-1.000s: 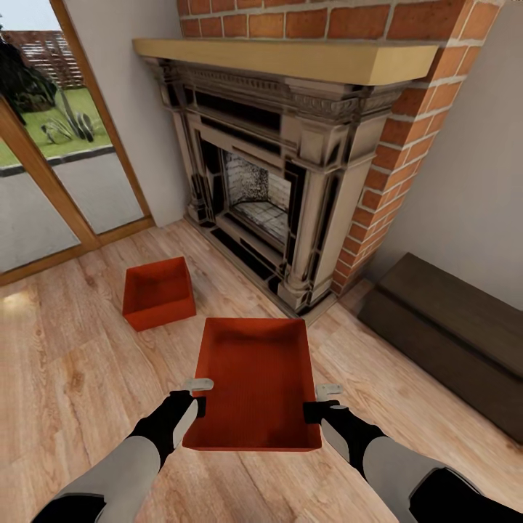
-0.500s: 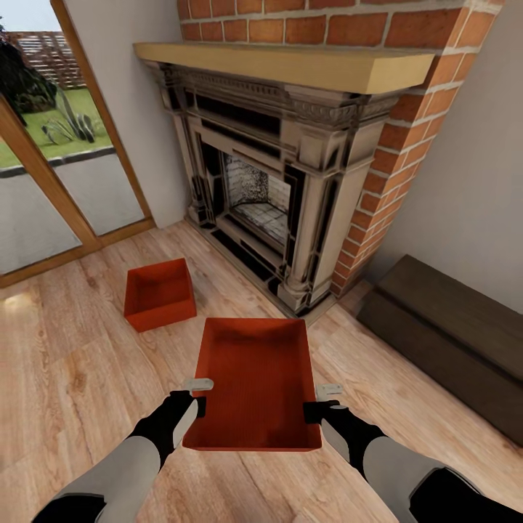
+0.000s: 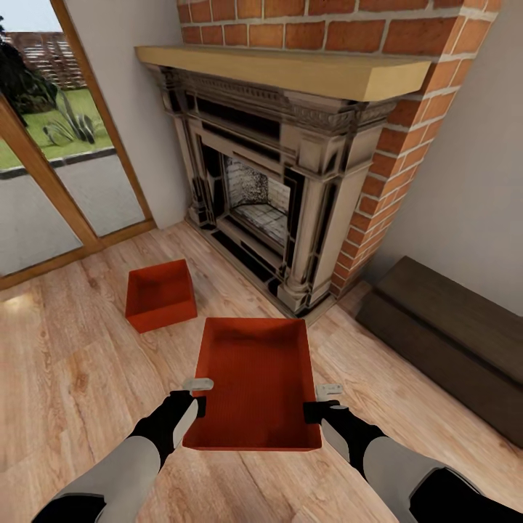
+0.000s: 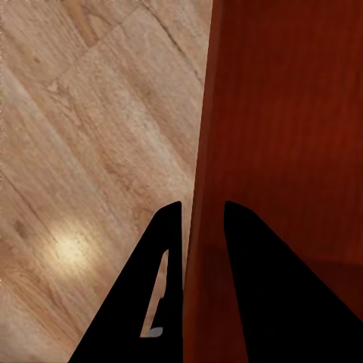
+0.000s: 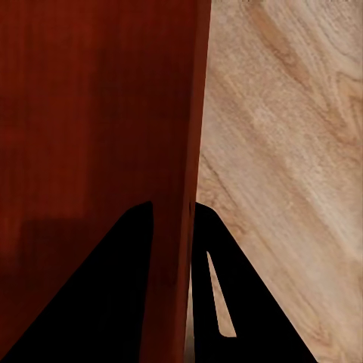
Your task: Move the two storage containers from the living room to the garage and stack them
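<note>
I hold one orange-red storage container (image 3: 254, 381) level above the light wood-plank floor, in front of the fireplace. My left gripper (image 3: 196, 396) is shut on its left wall (image 4: 198, 204), one finger inside and one outside. On the opposite wall (image 5: 178, 189) my right gripper (image 3: 319, 402) is shut the same way. The second storage container (image 3: 160, 294) rests on the planks farther off to the left, near the glass doors.
The ornate fireplace (image 3: 276, 189) with red brick stands straight ahead. A dark brown chest (image 3: 450, 330) lies against the beige wall at the right. Glass doors (image 3: 58, 167) with wooden frames fill the left. Open plank floor lies around the held box.
The view has shifted slightly, so the fireplace and the far container sit a little lower in the picture. The held container and both grippers keep their places.
</note>
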Controlling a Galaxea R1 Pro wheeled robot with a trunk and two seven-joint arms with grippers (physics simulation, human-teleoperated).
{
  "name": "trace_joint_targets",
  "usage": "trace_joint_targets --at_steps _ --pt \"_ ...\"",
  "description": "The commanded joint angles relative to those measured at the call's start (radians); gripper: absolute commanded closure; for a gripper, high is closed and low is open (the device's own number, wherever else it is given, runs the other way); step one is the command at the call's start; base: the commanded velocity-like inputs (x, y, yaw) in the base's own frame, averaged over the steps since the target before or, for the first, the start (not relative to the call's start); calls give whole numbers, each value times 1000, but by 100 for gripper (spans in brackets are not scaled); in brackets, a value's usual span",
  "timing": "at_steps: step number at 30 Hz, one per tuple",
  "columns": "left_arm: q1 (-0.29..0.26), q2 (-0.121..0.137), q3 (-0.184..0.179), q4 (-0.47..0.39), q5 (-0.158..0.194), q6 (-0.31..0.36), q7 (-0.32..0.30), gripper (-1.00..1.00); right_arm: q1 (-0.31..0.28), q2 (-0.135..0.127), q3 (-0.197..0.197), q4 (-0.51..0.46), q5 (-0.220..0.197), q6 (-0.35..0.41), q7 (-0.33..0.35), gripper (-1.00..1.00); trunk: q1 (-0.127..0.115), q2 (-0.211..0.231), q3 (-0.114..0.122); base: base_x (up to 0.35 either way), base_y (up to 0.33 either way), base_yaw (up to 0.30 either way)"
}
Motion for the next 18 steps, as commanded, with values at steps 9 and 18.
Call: trace_joint_targets --at_steps 9,18 --pt "0 1 -4 1 5 8 11 100 -1 -4 -1 -4 17 5 -17 100 -34 63 27 0 0 0" --pt "0 1 -4 1 5 8 11 100 -1 -4 -1 -3 17 12 -18 100 -69 126 56 0 0 0"
